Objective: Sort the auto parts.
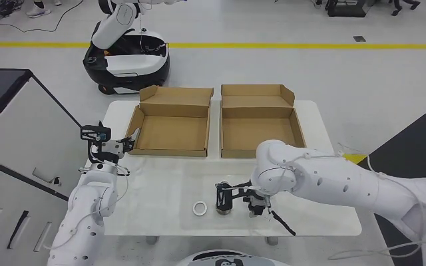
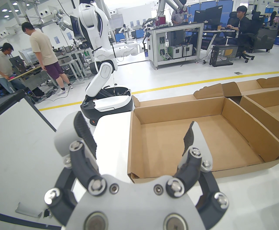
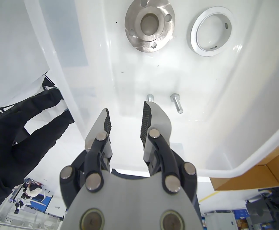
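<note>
Silver-coloured, a bolt (image 3: 177,102) lies just ahead of the right claw (image 3: 126,109), spread empty as if to take it, while the left claw (image 2: 135,122), also spread, hovers beside a cardboard box (image 2: 196,141).

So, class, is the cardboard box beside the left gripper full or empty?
Empty. The box shows only bare cardboard floor in the top and left wrist views; no part lies inside.

We can read no text or number. A blue panel (image 2: 225,13), upper right in the left wrist view, bears lettering too small.
</note>
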`<action>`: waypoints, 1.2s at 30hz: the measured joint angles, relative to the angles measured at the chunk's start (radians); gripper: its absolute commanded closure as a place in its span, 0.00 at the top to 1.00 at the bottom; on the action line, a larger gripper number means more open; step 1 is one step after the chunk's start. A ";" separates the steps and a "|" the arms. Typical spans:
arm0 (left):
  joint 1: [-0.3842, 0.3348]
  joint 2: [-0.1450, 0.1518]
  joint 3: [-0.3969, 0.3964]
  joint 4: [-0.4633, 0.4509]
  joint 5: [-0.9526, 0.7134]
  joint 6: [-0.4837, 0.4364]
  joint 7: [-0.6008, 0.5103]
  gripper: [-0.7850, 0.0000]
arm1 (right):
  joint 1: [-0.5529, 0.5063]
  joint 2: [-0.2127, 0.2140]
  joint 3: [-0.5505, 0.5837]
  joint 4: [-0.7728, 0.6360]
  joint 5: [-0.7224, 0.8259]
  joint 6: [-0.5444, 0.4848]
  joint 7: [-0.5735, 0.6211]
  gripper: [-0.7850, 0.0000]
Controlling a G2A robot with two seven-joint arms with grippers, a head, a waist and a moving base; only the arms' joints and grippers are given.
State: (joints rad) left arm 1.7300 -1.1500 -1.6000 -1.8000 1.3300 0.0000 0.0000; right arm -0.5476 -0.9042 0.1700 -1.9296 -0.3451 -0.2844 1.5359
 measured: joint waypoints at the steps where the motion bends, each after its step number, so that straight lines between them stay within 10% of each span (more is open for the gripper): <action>1: 0.000 0.000 0.000 0.000 0.000 0.000 0.000 1.00 | -0.005 -0.002 0.000 0.006 -0.005 0.000 0.000 0.44; 36: 0.000 0.000 0.000 0.000 0.000 0.000 0.000 1.00 | -0.057 -0.060 0.000 0.107 -0.092 0.000 0.000 0.40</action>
State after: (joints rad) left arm 1.7300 -1.1500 -1.6000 -1.8000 1.3300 0.0000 0.0000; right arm -0.6044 -0.9642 0.1700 -1.8225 -0.4373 -0.2845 1.5359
